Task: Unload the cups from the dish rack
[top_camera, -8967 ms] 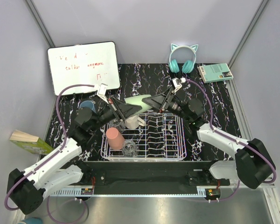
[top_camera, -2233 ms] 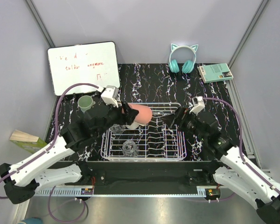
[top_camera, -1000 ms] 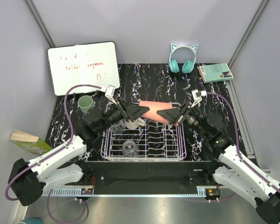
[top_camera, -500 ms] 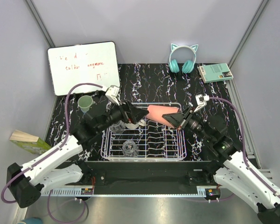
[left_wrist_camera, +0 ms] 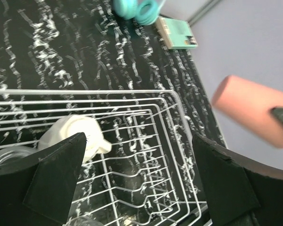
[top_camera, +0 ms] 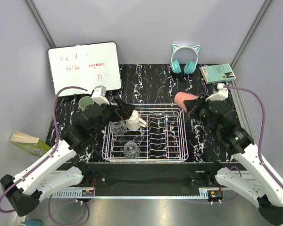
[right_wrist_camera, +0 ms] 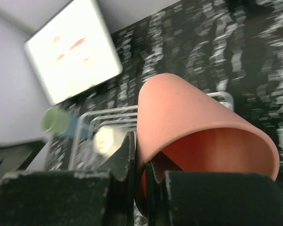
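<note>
From above: half a second ago the pink cup (top_camera: 181,100) hung between both grippers over the dish rack (top_camera: 172,137). Now the right gripper (top_camera: 189,104) alone carries it, off the rack's 2 o'clock corner above the desk (top_camera: 151,80). The left gripper (top_camera: 124,108) has let go and sits over the 10 o'clock corner. The rack holds a cream mug (top_camera: 133,121), a glass (top_camera: 118,127) beside it and a second glass (top_camera: 130,149) toward 7 o'clock. A green cup (top_camera: 86,102) sits in a blue one on the desk at 10 o'clock.

Left wrist: we see the fingers spread wide, nothing between them.

Right wrist: the fingers pinch the pink cup's wall, one inside, one outside.
</note>
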Robot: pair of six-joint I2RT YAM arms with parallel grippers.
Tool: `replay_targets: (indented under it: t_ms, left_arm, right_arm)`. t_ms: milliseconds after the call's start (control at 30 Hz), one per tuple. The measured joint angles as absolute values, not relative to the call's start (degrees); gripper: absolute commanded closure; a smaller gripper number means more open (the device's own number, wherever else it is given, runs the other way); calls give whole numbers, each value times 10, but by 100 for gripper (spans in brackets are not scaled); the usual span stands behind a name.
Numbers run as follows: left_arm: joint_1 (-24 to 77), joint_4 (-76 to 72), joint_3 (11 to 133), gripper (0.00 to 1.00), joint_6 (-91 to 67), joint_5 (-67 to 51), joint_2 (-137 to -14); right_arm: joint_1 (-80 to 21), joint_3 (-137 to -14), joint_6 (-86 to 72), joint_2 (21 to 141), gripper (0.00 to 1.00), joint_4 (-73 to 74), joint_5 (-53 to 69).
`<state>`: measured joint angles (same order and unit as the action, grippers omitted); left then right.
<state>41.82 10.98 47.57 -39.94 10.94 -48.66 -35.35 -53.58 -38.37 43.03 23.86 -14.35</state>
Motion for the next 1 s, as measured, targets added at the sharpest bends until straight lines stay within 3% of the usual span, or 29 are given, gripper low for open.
replay_targets:
  t_ms: [167,300,500,733,1000]
  left_arm:
    - [418,152,475,1,-417,146,-474]
    - [418,188,475,1,-442,172,-475]
    - [418,244,483,1,-460,181,-500]
    - [417,274,483,1,-462,181,-501]
    - [417,278,483,1,-466,180,-520]
  right_arm:
    - [-345,-662,-348,548,100,344,-297]
    - [-296,-782,-341,689,100,411,-339]
    - [-195,-862,-377,843,100,511,-319]
    - [-50,-913,-395,950,100,550,-182]
    - [-24,-999,-395,1067,100,570,-164]
